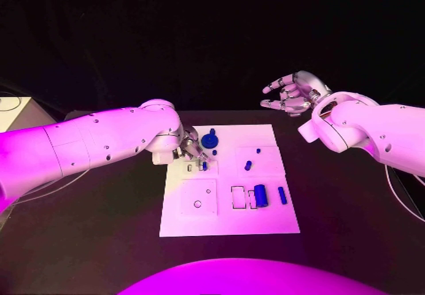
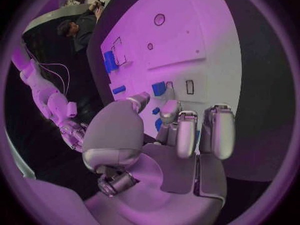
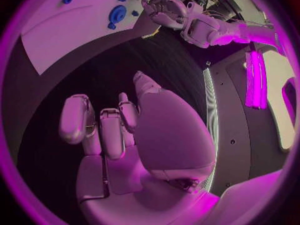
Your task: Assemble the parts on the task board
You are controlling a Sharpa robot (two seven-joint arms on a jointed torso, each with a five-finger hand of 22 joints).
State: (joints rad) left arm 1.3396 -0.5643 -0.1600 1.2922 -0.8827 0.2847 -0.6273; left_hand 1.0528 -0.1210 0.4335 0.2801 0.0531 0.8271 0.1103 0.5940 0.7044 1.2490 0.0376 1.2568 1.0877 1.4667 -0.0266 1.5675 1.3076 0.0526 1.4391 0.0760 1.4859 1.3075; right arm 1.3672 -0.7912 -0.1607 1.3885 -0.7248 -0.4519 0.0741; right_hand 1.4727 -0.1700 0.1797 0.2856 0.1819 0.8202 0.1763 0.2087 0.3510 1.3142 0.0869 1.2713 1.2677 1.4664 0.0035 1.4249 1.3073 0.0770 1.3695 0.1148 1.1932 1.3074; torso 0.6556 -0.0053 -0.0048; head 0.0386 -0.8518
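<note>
The white task board lies mid-table. My left hand hovers over its far left corner, fingers curled down beside a small blue part and a slot. In the left wrist view a bit of blue shows between thumb and fingertip; whether it is held I cannot tell. A round blue gear stands just beside the hand. Two small blue pegs lie mid-board, with a blue block and a blue bar nearer me. My right hand is raised beyond the board's far right, fingers spread, holding nothing.
The black table surrounds the board. A pale box edge sits at the far left. The right wrist view shows the gear, the board and my left hand from afar.
</note>
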